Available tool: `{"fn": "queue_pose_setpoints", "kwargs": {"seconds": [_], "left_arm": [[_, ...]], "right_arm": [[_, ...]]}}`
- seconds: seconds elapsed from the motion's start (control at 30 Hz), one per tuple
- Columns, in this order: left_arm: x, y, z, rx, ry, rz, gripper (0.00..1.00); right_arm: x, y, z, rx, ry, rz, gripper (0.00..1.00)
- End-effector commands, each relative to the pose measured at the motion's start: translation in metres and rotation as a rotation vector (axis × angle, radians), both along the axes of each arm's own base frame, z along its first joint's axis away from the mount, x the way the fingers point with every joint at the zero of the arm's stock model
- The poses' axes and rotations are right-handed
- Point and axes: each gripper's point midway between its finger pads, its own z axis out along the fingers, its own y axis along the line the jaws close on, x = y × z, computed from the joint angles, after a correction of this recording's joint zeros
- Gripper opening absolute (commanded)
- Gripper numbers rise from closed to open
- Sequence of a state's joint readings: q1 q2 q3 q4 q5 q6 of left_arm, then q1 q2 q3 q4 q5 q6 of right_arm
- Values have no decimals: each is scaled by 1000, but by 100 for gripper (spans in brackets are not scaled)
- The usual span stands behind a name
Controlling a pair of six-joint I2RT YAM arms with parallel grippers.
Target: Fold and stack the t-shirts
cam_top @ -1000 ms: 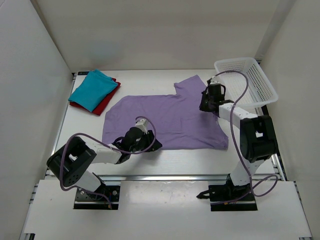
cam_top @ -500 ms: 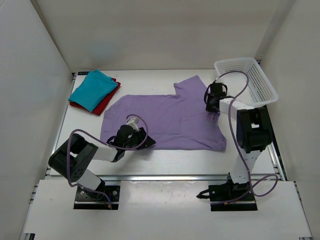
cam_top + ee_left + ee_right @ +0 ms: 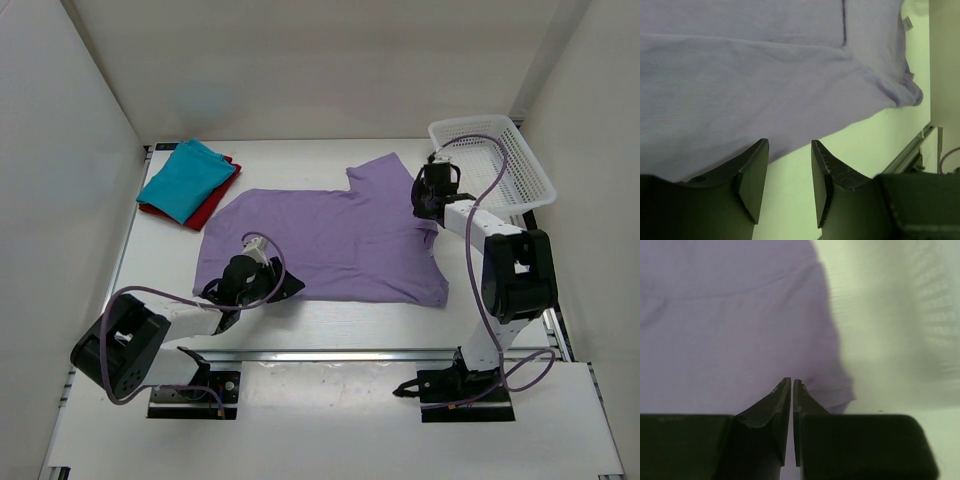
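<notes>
A white plastic mesh basket (image 3: pixel 525 165) stands at the far right corner of a white table (image 3: pixel 300 165), its open top facing up and its rim close to the right-hand wall. Plain white walls (image 3: pixel 60 150) enclose the table on the left, back and right. A metal rail (image 3: pixel 330 354) runs along its near edge.

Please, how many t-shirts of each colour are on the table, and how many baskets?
Lavender t-shirt: 1
Teal t-shirt: 1
Dark red t-shirt: 1
White basket: 1
Total: 4
</notes>
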State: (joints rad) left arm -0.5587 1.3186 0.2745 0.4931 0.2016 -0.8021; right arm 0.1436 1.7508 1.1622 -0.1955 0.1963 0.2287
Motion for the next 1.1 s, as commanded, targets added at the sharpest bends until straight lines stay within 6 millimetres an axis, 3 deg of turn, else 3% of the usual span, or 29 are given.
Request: {"fn": "queue_pose_setpoints", "kwargs": {"seconds": [0.0, 0.1, 0.37, 0.47, 0.57, 0.63, 0.7, 0.83, 0.93, 1.03, 1.07], "left_arm": [[4, -12, 13, 0, -43, -20, 50], [1, -15, 9, -9, -23, -39, 49], [-1, 6, -10, -3, 32, 8, 50], [0, 6, -9, -8, 32, 9, 50], [0, 0, 0, -10, 4, -7, 49], [1, -4, 6, -4, -10, -9, 50], [1, -8, 8, 2, -21, -16, 51], [0, -7, 7, 0, -11, -22, 51], [6, -2, 7, 7, -15, -2, 50], [7, 3, 4, 8, 2, 4, 50], [9, 3, 6, 9, -2, 2, 50]], "right_arm": [[0, 25, 0, 133, -28, 76, 5], [-6, 13, -25, 143, 38, 39, 1], [-18, -37, -30, 85, 43, -113, 0], [-15, -34, -20, 98, 19, -99, 0], [-9, -11, 6, 89, -54, -40, 3], [-10, -1, 10, 94, -71, -5, 5], [-6, 10, 3, 163, -56, 41, 6], [-13, -4, -37, 187, 74, -4, 0], [-23, -26, -48, 180, 89, -86, 0], [-22, -29, -28, 197, 26, -95, 1], [-19, -22, -13, 188, -16, -75, 3]]}}
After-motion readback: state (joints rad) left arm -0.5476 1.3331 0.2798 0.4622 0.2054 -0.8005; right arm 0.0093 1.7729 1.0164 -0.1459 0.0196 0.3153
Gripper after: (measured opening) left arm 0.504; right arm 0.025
